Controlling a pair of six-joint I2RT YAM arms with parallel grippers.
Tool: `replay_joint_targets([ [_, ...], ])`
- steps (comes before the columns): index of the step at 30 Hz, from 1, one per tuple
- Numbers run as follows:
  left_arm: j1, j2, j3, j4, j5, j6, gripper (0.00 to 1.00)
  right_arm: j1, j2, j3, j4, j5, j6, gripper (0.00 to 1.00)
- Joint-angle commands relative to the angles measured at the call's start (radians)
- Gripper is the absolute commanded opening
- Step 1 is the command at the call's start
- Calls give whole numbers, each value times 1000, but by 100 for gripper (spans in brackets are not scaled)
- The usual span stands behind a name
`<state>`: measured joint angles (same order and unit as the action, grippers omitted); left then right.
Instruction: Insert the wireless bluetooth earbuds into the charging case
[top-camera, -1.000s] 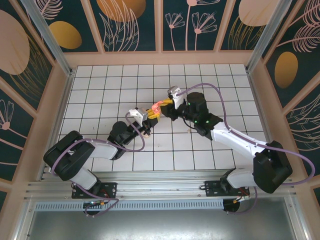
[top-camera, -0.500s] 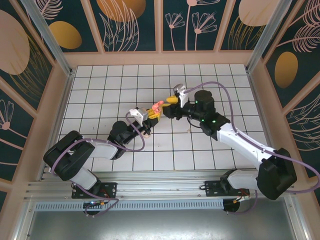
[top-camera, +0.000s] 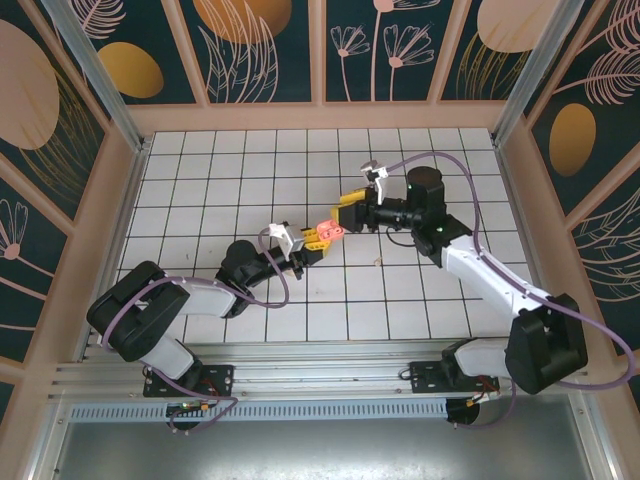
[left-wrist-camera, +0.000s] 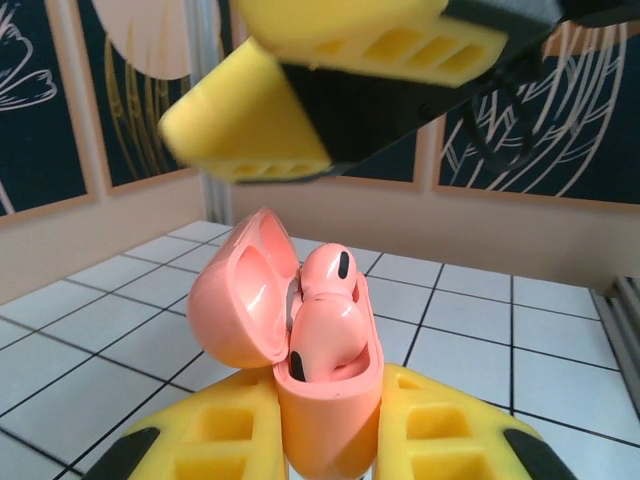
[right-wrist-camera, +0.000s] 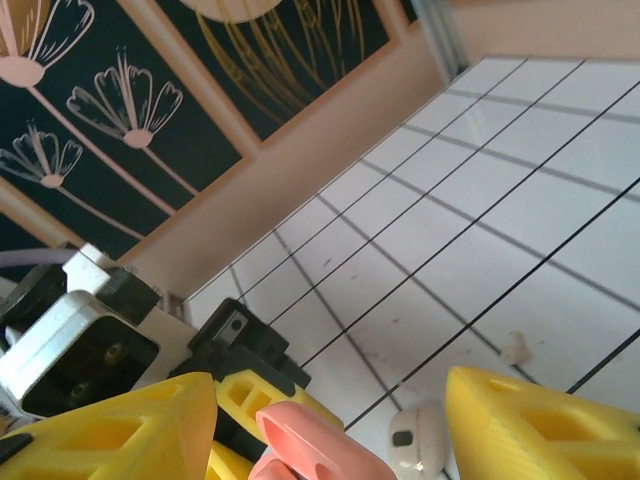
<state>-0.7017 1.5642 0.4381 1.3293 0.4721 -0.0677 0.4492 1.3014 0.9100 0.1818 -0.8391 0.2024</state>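
Earbuds (left-wrist-camera: 325, 310) in coral pink sit nested in the open charging case (left-wrist-camera: 330, 405), which the left gripper (left-wrist-camera: 330, 435) pinches upright by its base so its wells face up, while the right gripper (right-wrist-camera: 322, 400) hovers just above with fingers spread, likely poised to press them home.

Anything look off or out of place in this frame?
One thing. Both pink earbuds sit in the open charging case held by the left end effector, but a pale beige piece, likely another earbud, lies loose on the tiles.
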Motion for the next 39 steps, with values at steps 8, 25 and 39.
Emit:
replay_joint_targets([
  [8,-6,-15,40,-25,51,34,9,-2,64,56,-81,-175,5,62],
  [25,-6,-37,42,-87,-55,50,8,-10,-19,15,-134,-208,-45,53],
  [39,-6,-34,204,-404,-57,-127,8,-129,-164,-77,-136,229,104,53],
])
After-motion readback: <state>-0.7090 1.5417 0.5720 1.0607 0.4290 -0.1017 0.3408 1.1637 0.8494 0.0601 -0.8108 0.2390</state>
